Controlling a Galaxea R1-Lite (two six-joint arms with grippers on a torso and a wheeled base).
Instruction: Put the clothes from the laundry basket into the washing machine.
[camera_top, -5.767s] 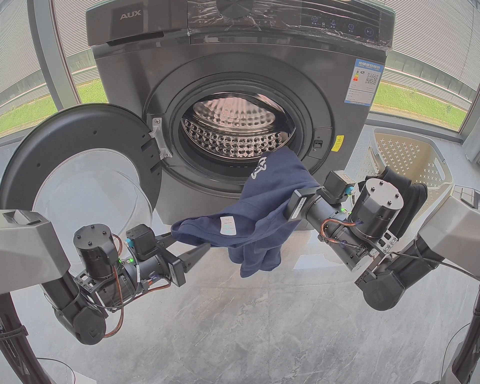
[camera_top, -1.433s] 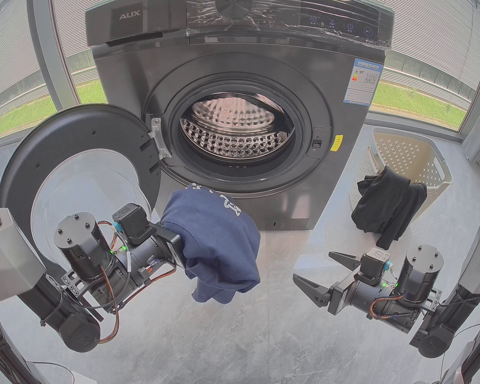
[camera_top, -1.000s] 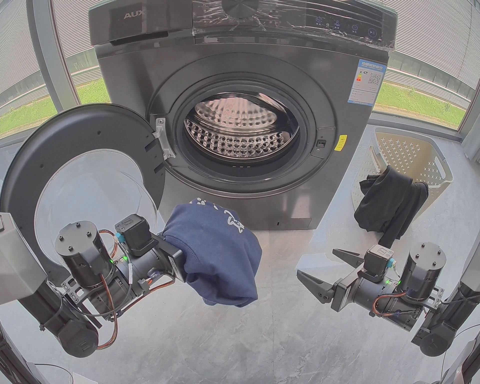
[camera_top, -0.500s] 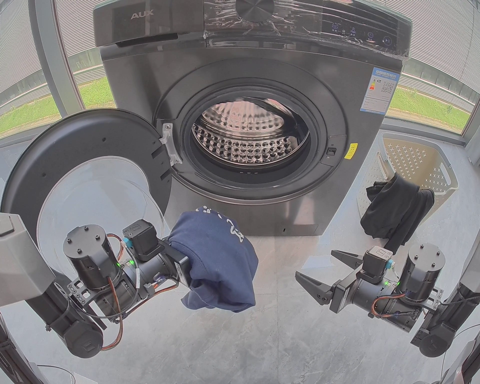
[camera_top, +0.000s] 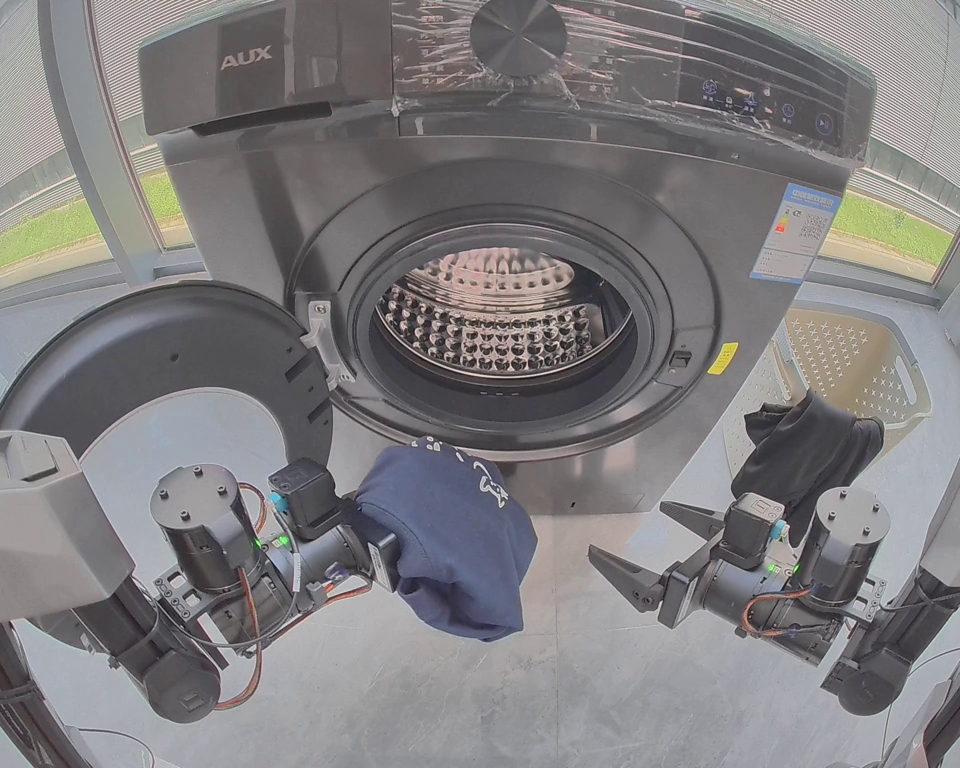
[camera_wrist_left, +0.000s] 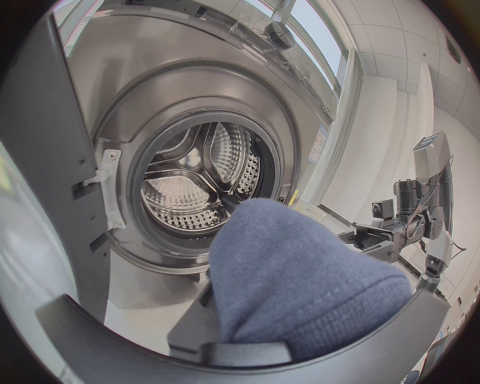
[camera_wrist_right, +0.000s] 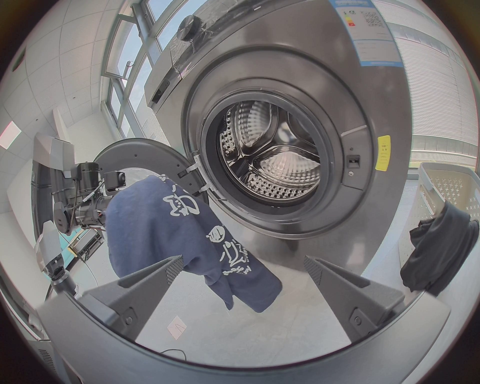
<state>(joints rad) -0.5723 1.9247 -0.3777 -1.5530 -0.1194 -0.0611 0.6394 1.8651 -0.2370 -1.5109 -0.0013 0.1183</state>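
On the head camera, the dark grey front-loading washing machine (camera_top: 250, 230) takes up the upper middle of the frame. Its round door (camera_top: 170, 350) is swung wide open at the left, and the shiny steel drum (camera_top: 505, 310) is bare inside. At lower left my left gripper (camera_top: 385, 560) is clamped on a navy blue sweatshirt with white print (camera_top: 455, 545). The cloth bunches over the fingers and hides them. It hangs clear of the grey marble-look floor (camera_top: 560, 690), just below and in front of the drum's mouth, but outside it. At lower right my right gripper (camera_top: 628, 532) hangs with its fingers spread apart and nothing between them. Behind it, at the right edge, a beige perforated plastic laundry basket (camera_top: 905, 365) stands beside the machine, with a black garment (camera_top: 805, 455) draped over its near rim.

On the left wrist camera, the sweatshirt (camera_wrist_left: 295, 280) is heaped right over the gripper, between the lens and the open drum (camera_wrist_left: 200, 175). The right gripper (camera_wrist_left: 367, 240) shows farther off, well apart from the cloth.

On the right wrist camera, this gripper's two dark fingers (camera_wrist_right: 145, 285) stand wide apart and empty. Beyond them the sweatshirt (camera_wrist_right: 160, 225) hangs from the left arm in front of the open door (camera_wrist_right: 145, 155), not touching this gripper. The black garment (camera_wrist_right: 440, 245) lies over the basket's rim (camera_wrist_right: 440, 175).
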